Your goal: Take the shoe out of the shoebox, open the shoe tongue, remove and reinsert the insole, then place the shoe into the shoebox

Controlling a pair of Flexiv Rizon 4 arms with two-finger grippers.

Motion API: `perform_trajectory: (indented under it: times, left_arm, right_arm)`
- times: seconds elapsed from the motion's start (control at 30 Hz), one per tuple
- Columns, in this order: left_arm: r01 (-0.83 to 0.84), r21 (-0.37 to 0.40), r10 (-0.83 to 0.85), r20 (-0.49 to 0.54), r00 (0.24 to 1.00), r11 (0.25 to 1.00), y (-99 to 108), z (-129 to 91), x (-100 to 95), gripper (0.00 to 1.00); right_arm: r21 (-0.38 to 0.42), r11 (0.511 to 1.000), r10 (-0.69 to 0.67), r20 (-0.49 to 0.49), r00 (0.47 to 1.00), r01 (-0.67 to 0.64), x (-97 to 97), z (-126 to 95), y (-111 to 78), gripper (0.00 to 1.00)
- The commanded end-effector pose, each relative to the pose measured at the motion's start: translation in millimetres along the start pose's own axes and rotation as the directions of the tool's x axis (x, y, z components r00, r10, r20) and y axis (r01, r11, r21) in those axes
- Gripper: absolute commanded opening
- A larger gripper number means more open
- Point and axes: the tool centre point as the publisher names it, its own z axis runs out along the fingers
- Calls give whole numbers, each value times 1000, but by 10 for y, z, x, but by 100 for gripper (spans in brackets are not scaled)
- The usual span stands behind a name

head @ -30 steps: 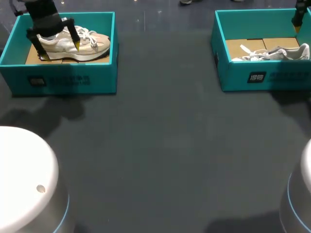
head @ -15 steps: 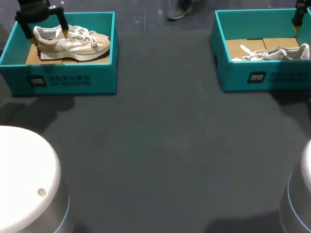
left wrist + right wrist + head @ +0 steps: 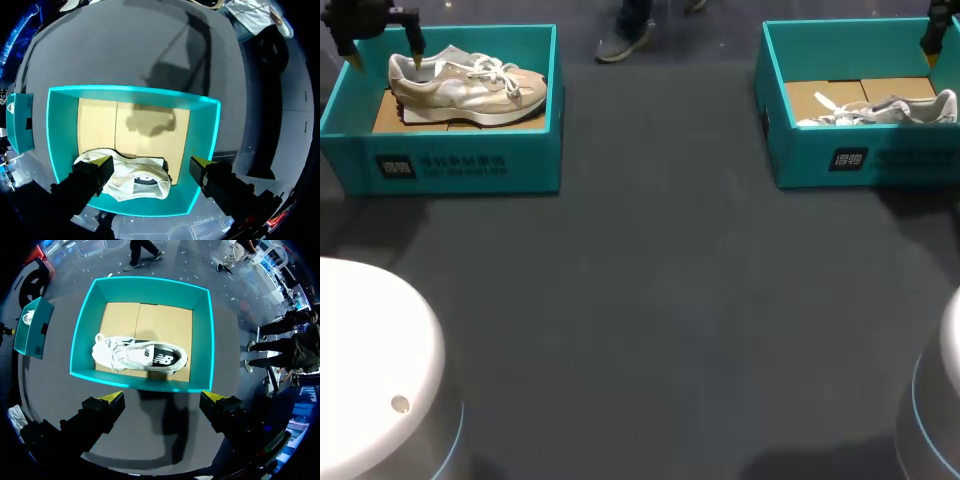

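- Resting on the cardboard floor of the left shoebox point(image 3: 450, 165): pale shoe point(image 3: 468, 85) with white laces, toe toward the table's middle.
- Left gripper point(image 3: 386, 58) above the shoe's heel end, fingers spread wide, clear of it, holding nothing.
- Second shoe point(image 3: 140, 356) lying in the right shoebox point(image 3: 80, 340).
- Right gripper point(image 3: 164, 397) just beside that box's wall, fingers wide apart, empty.

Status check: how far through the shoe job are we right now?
Nothing shows as done: the left shoe lies in the left shoebox and the right shoe in the right shoebox. In hand: nothing; the left gripper hovers open over the left shoe's heel, the right gripper open outside its box. Apparently left: lifting out, tongue, insole, returning.
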Motion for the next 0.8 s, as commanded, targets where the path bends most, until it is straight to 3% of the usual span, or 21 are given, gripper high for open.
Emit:
perform_trajectory:
  times: [0.03,0.3,0.6,0.8]
  left_arm:
    - [0,43,0,-1,1000,999,315,45,-13,100]
    - [0,43,0,-1,1000,999,315,45,-13,100]
    - [6,25,-6,-26,1000,1000,765,277,88,100]
    - [29,34,-27,-39,999,999,931,459,116,100]
  right_arm:
    - [-1,1000,0,1,1000,0,0,0,-6,100]
    - [-1,1000,0,1,1000,0,0,0,-6,100]
    - [-1,1000,0,1,1000,0,0,0,-6,100]
    - [-1,1000,0,1,1000,0,0,0,-6,100]
